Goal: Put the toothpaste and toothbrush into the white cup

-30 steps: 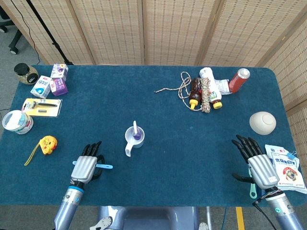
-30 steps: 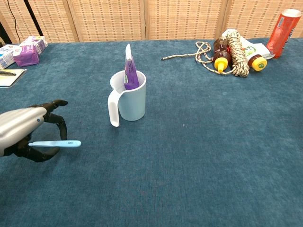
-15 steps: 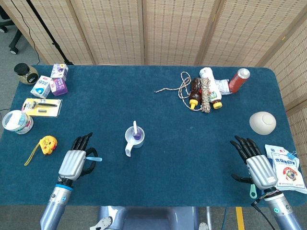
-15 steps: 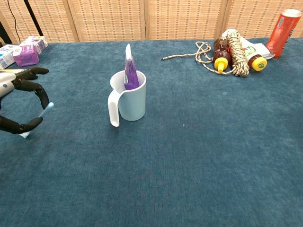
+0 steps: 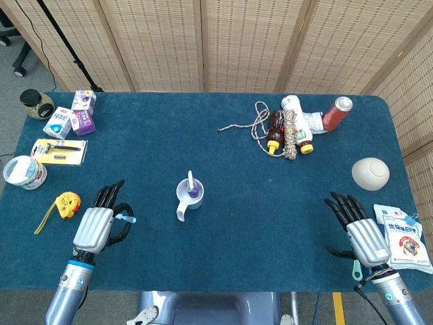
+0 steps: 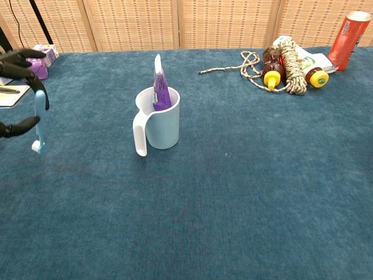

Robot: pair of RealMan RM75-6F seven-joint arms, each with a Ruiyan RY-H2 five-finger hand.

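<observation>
The white cup point(image 5: 187, 195) point(image 6: 159, 122) stands mid-table with the purple toothpaste tube point(image 6: 159, 85) point(image 5: 192, 187) upright inside it. My left hand point(image 5: 97, 225) point(image 6: 20, 93) is raised at the table's left front, well left of the cup, and pinches the light blue toothbrush point(image 6: 38, 121) point(image 5: 125, 218), which hangs almost vertical in the chest view. My right hand point(image 5: 360, 232) is held open above the right front edge with nothing in it; only the head view shows it.
A yellow tape measure point(image 5: 65, 202) lies just left of my left hand. Small boxes point(image 5: 73, 116), a blister pack point(image 5: 59, 151) and a tub point(image 5: 24, 172) sit far left. Rope and bottles point(image 5: 287, 132) lie at the back right, a white bowl point(image 5: 370, 173) and a packet point(image 5: 404, 238) at right.
My left hand has lifted and moved left, away from the cup, carrying the toothbrush. The brush swung from lying level to hanging nearly upright. The right hand stayed put.
</observation>
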